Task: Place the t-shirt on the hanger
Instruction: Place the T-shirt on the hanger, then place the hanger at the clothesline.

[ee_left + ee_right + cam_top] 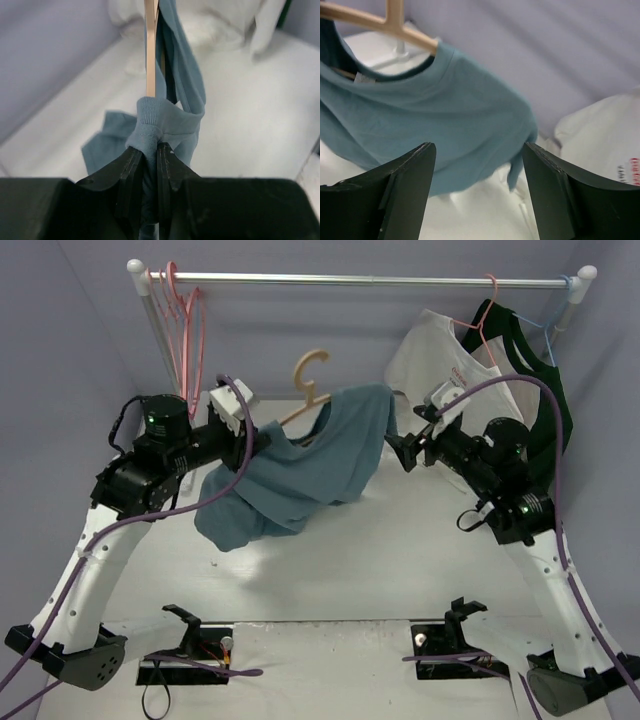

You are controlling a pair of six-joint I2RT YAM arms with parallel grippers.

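From the top camera I see the t-shirt [300,475] draped on the hanger [312,380], both held up above the bench [400,560], with the cloth sagging low on the left. My left fingers [262,436] are at the collar. My right fingers [400,452] are just beside the other shoulder. On the left wrist camera, the fingers are clamped on a bunch of collar cloth, and the hanger rises right behind it. On the right wrist camera, the fingers stand wide apart with nothing between them, and the t-shirt hangs ahead.
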